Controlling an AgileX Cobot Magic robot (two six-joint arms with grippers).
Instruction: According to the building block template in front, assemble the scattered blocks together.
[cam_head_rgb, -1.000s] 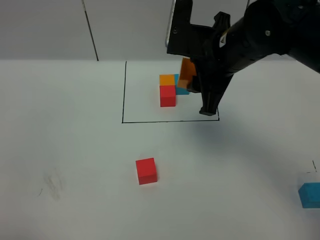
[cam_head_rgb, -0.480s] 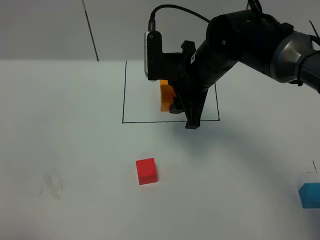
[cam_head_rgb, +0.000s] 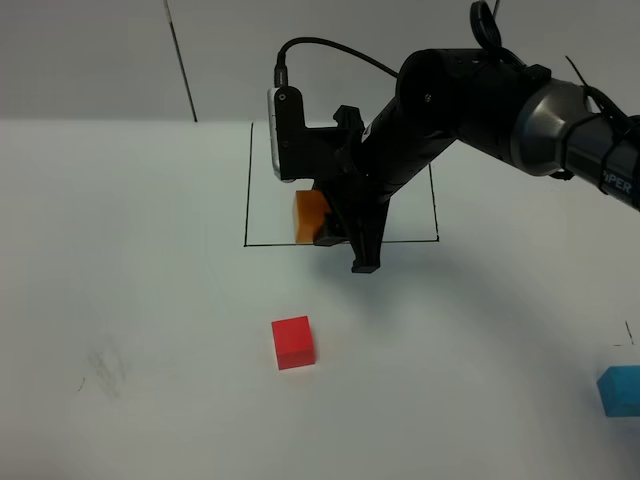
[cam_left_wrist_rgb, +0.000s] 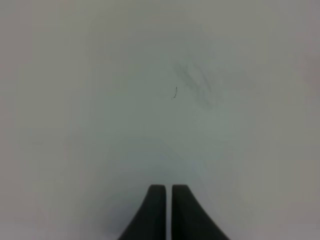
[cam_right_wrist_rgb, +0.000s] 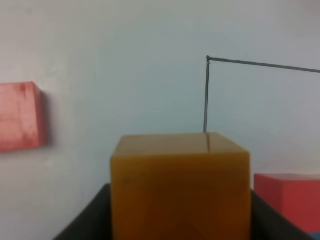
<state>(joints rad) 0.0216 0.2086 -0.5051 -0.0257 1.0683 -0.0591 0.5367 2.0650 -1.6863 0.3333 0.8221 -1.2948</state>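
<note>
My right gripper (cam_head_rgb: 336, 238) is shut on the orange block (cam_head_rgb: 309, 216), which hangs above the front left part of the black drawn rectangle (cam_head_rgb: 247, 185). The right wrist view shows the orange block (cam_right_wrist_rgb: 180, 185) filling the space between the fingers. The arm hides the template's cubes in the exterior view. Its red cube (cam_right_wrist_rgb: 287, 199) shows beside the orange block in the right wrist view. The loose red block (cam_head_rgb: 293, 342) (cam_right_wrist_rgb: 20, 116) lies in front of the rectangle. A light blue block (cam_head_rgb: 620, 390) sits at the right edge. My left gripper (cam_left_wrist_rgb: 167, 200) is shut and holds nothing.
A faint grey smudge (cam_head_rgb: 105, 368) (cam_left_wrist_rgb: 192, 82) marks the white table at the front left. A black line (cam_head_rgb: 180, 60) runs up the grey back wall. The right arm (cam_head_rgb: 470, 95) stretches across the rectangle from the right.
The right arm has swung left and toward the front with the orange block in its grip. It now covers the template cubes that showed a second ago.
</note>
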